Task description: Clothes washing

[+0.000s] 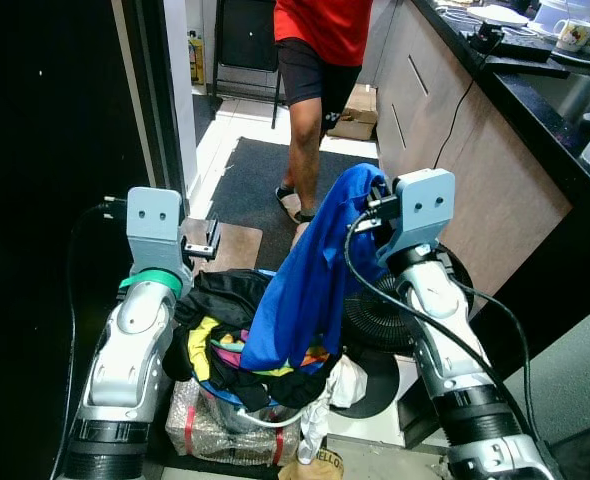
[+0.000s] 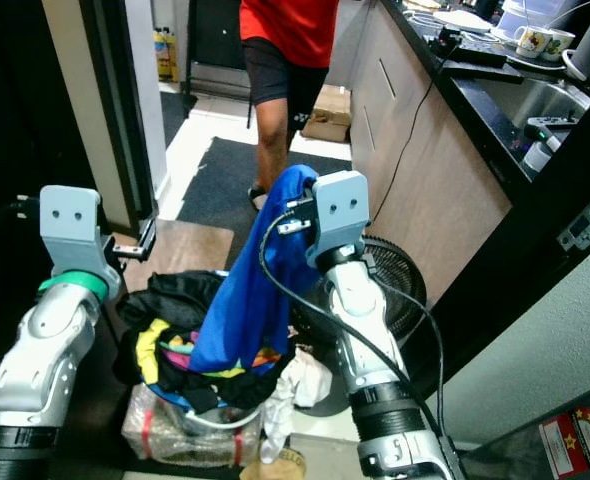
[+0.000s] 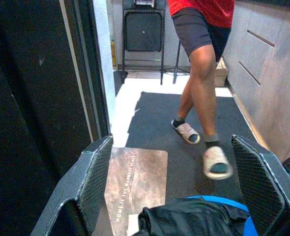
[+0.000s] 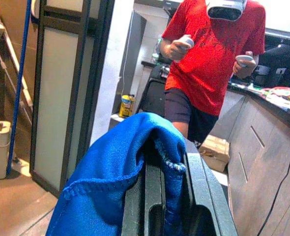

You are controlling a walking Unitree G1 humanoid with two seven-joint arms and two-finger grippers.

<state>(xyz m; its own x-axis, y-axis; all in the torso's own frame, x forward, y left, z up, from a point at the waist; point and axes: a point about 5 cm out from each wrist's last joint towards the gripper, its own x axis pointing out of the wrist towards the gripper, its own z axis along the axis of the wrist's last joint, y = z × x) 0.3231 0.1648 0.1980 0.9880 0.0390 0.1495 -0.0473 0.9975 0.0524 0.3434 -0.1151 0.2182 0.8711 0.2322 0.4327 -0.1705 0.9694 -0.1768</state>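
Right tool [image 4: 157, 196] raised above the laundry basket [image 1: 237, 405], fingers pinched together on a blue shirt [image 1: 310, 275] that hangs down over the heaped clothes [image 1: 220, 330]. Left tool [image 3: 179, 187] held over the basket's near-left side, fingers spread wide, holding nothing. Person [image 1: 320, 60] in red top stands on the dark mat [image 1: 260, 170] beyond. Black fan [image 1: 385, 310] beside the basket.

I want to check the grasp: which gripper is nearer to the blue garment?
Right. The right gripper has its fingers shut on the blue garment, lifted above the laundry pile. The left gripper is open, apart from it, over the pile's other side.
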